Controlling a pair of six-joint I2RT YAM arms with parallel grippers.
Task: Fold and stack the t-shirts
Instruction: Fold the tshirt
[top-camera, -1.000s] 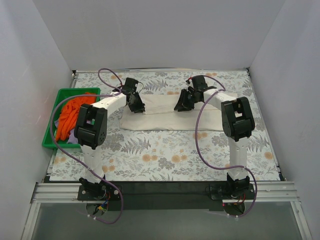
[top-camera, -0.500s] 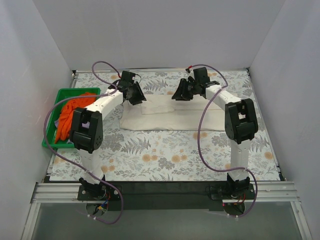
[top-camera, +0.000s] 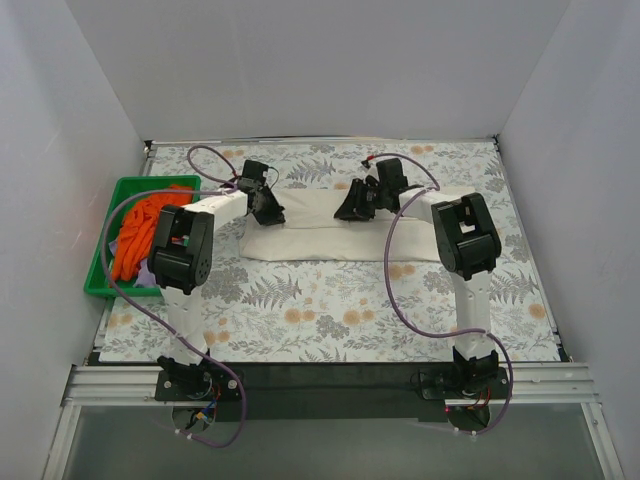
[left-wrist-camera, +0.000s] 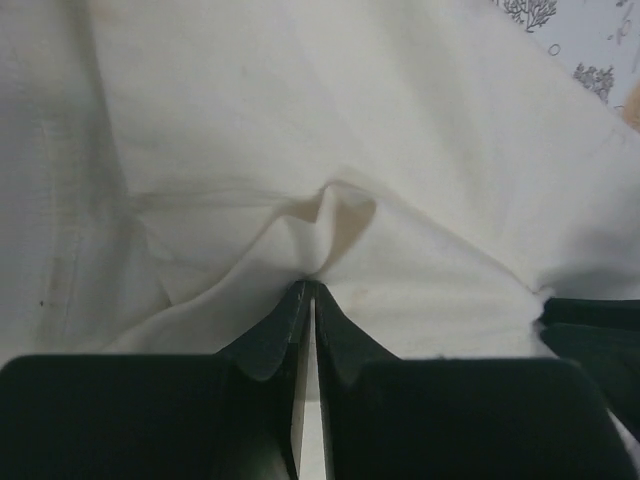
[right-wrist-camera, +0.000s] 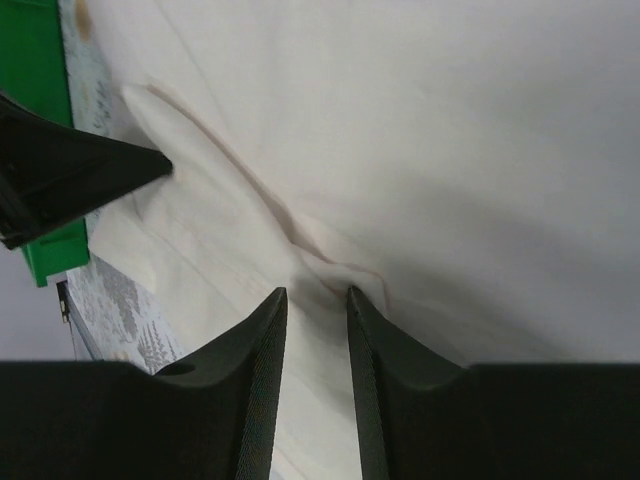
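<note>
Left claw (left-wrist-camera: 308, 290) pinching cream t-shirt (left-wrist-camera: 350, 120), elbow (top-camera: 182, 250) raised

robot lab test cell, plain white panel walls (top-camera: 320, 70) on three sides, aluminium rail (top-camera: 330, 385) carrying two bolted arm bases (top-camera: 185, 378), purple cables (top-camera: 392, 290), floral table cover (top-camera: 330, 310)

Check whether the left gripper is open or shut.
Shut: the left gripper has its tips together in its wrist view, pinching a pucker of the cream t-shirt.
</note>
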